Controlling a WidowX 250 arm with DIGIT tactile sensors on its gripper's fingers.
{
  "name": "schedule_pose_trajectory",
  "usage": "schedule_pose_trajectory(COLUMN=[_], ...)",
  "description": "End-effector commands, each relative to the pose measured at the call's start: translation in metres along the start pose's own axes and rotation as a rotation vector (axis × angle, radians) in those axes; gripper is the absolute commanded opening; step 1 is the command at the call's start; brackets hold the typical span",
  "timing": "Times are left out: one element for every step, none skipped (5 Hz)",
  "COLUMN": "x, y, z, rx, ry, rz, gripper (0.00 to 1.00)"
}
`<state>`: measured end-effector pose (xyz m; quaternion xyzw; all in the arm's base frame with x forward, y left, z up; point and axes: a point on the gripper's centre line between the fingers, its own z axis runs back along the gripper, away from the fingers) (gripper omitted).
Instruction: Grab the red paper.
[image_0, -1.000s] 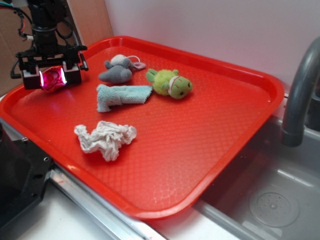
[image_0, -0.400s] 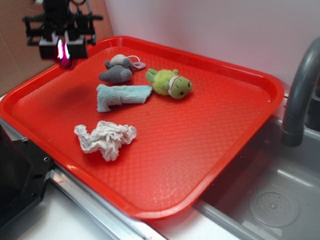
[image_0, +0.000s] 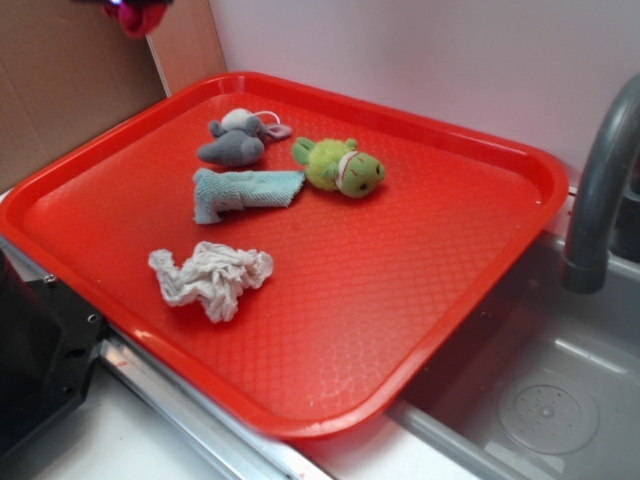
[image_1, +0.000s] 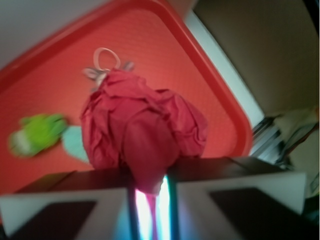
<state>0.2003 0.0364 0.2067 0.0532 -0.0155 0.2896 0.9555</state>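
Red paper (image_1: 142, 130), a small dark red wad with wrinkly, rose-like folds, sits pinched between the two pale fingers (image_1: 65, 210) of the gripper (image_1: 150, 192), whose jaws are clenched on its lower end so that only a narrow glowing slit shows between them. In the wrist view the wad bulges up above the finger blocks and fills the middle of the picture, held in the air with the big red plastic tray (image_1: 210, 85) lying below and behind it. In the exterior view only a sliver of the wad (image_0: 140, 14) shows at the very top edge of the picture, above and beyond the tray's far left corner, in front of a brown cardboard panel (image_0: 70, 90); the gripper body itself is almost wholly out of that frame.

On the tray (image_0: 400, 290) lie four other things. A grey plush mouse with a pale ear and thin cord (image_0: 235, 140) lies near the far edge. Just beside it, towards the middle, is a green plush frog (image_0: 340, 167). A light teal knitted cloth piece (image_0: 240, 192) lies just in front of the mouse. A larger white crumpled paper wad (image_0: 210, 278) rests nearer the tray's front left edge, apart from the rest. A grey curved faucet (image_0: 600, 190) stands past the tray's right edge over a steel sink (image_0: 540, 390).
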Motion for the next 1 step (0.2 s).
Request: schedule_pose_trajectory(x=[-0.0064], y=[0.0128], z=[0.0188], rx=[-0.017], ry=[-0.046], rz=[-0.127], gripper=[0.00])
